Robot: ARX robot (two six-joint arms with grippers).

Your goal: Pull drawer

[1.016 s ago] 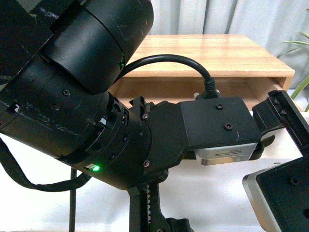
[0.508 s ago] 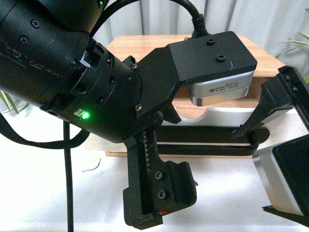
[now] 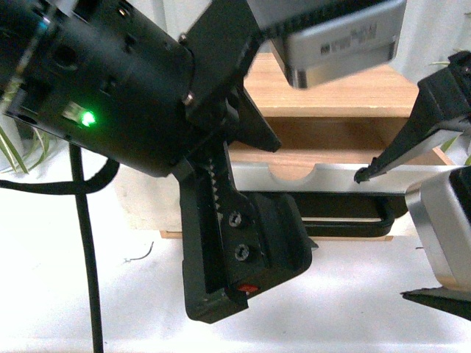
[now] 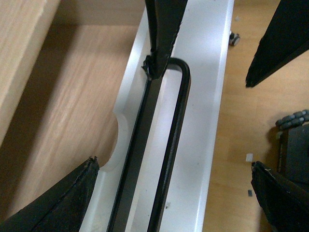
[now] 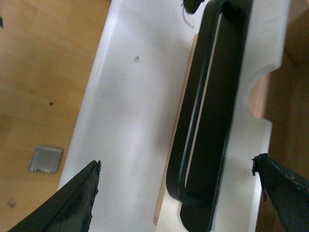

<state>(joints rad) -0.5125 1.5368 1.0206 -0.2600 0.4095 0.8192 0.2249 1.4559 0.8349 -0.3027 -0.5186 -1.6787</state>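
Under the wooden top [image 3: 331, 88], the drawer [image 3: 346, 179] sits pulled partly out.

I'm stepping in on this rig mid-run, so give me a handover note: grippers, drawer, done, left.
Drawer: partly pulled out, wooden inside showing.
Left gripper: open, over the black handle, holding nothing.
Right gripper: open over the drawer front, one fingertip by its top edge, holding nothing.
Done: partial opening.
Left: hook the handle and pull further, if full opening is wanted.
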